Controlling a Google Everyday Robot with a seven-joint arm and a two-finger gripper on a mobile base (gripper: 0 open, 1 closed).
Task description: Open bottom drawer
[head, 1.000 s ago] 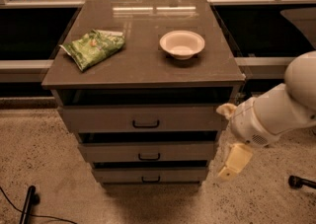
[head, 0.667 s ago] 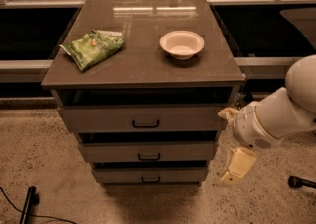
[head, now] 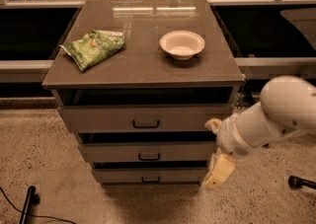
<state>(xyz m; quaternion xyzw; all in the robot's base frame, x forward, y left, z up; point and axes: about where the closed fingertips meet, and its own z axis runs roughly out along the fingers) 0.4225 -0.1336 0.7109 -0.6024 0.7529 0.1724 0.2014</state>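
Observation:
The bottom drawer (head: 148, 175) is the lowest of three grey-brown drawer fronts in the cabinet, shallow, with a small black bar handle (head: 150, 180). It looks pushed in. Above it are the middle drawer (head: 146, 152) and the tall top drawer (head: 143, 118). My gripper (head: 217, 171) hangs from the white arm (head: 276, 114) at the cabinet's right front corner, level with the bottom drawer and to the right of its handle. It is not touching the handle.
On the cabinet top (head: 143, 65) lie a green snack bag (head: 94, 48) at the left and a white bowl (head: 182, 44) at the right. Speckled floor surrounds the cabinet. A black cable and foot (head: 27, 203) lie at the lower left, a black caster (head: 296, 182) at the lower right.
My arm and gripper have moved slightly down and to the left, closer to the cabinet's lower right corner. The drawers have not moved.

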